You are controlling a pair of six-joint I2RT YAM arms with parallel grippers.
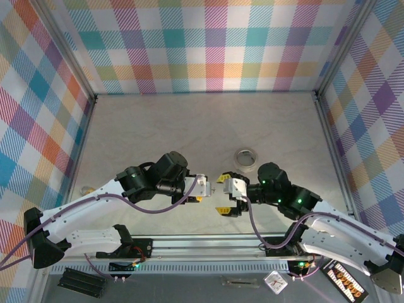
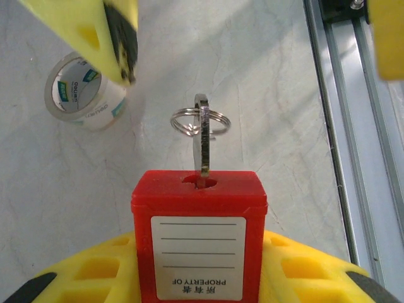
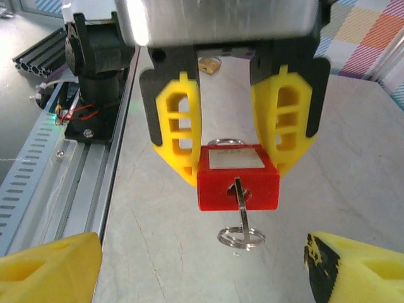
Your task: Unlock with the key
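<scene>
while my left gripper [image 1: 201, 186] clamps the red padlock [image 3: 238, 180] by its body, my right gripper [image 3: 202, 271] stands with its fingers [image 3: 53, 268] wide apart and nothing between them. the two face each other nose to nose. from above, the right one sits at 3 o'clock of the left, just beside it.

here's what matters: the key [image 3: 241, 202] is already seated in the keyhole. its long axis runs straight out of the lock face toward my right wrist, along the line between the two grippers. in the right wrist view it drops to 6 o'clock from the lock, with the key ring [image 3: 240, 238] hanging at its end. it shows me its thin edge, so i judge the flat faces look toward 3 and 9 o'clock, straight at my open pads. the ring looks just ahead of my fingertips rather than between them, though i can't settle the depth. the right arm is plainly the nearer one for the turn.

further out, the pale table [image 1: 189, 126] lies bare below the lock. a tape roll [image 1: 245, 156] rests at 1 o'clock of the right gripper, well apart. the rail [image 3: 76, 170] runs along the near edge at 6 o'clock from above, and plaid walls [image 1: 208, 44] close the other sides. i reckon there's room to roll the wrist.
</scene>
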